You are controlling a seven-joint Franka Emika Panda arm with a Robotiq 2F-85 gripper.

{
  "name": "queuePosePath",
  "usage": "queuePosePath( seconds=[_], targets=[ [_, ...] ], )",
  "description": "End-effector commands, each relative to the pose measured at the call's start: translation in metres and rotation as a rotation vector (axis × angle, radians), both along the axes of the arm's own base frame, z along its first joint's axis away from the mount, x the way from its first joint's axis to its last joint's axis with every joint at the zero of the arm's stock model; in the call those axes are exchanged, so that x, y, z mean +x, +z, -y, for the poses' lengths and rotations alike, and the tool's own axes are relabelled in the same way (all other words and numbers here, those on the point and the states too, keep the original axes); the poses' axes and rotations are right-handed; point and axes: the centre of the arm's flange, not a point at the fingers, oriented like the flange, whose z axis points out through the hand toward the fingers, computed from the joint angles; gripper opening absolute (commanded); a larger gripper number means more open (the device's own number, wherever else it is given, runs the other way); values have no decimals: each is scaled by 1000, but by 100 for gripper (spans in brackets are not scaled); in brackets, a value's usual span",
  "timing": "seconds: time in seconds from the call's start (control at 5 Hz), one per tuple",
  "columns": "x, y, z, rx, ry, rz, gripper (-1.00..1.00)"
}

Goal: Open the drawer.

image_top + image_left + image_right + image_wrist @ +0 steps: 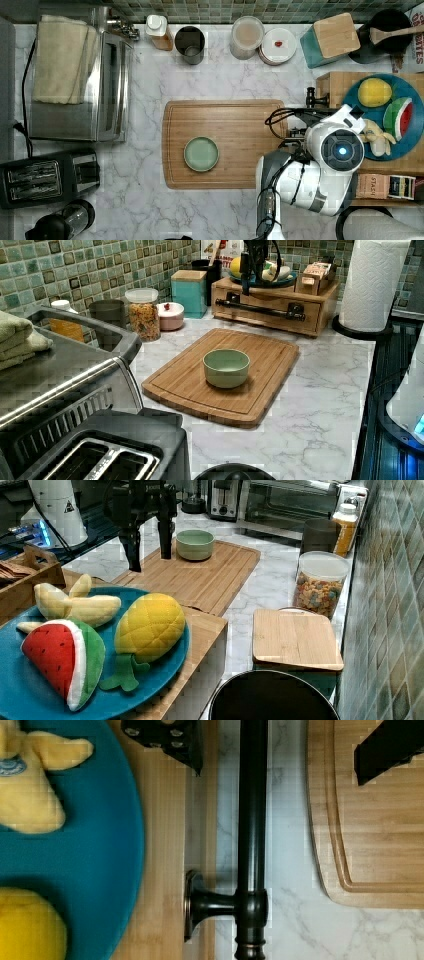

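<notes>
Drawer [267,315] shut. Hand [148,547] open, empty, straddling above bar handle [251,820]; descent, grip, pull remaining.

White marble counter [150,150], cutting board [235,125], toaster [47,175], toaster oven [75,80], drawer box [270,302], jars [246,37]

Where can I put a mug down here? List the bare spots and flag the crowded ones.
Free: the cutting board around the green bowl, and the marble between the board and the toaster oven. Crowded: the backsplash row by the cereal jar, and the drawer top under the blue plate.
</notes>
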Motion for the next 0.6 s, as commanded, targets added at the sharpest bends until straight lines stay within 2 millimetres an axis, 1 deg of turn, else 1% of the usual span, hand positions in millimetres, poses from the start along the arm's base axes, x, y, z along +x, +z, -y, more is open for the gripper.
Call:
queuePosePath(
  seconds=[0.2, 0.4, 0.6],
  targets=[
    [-7, -43, 7, -17, -18, 40, 100],
    [-2, -62, -3, -31, -42, 50, 100],
    [-1, -79, 2, -63, -21, 53, 100]
  ],
)
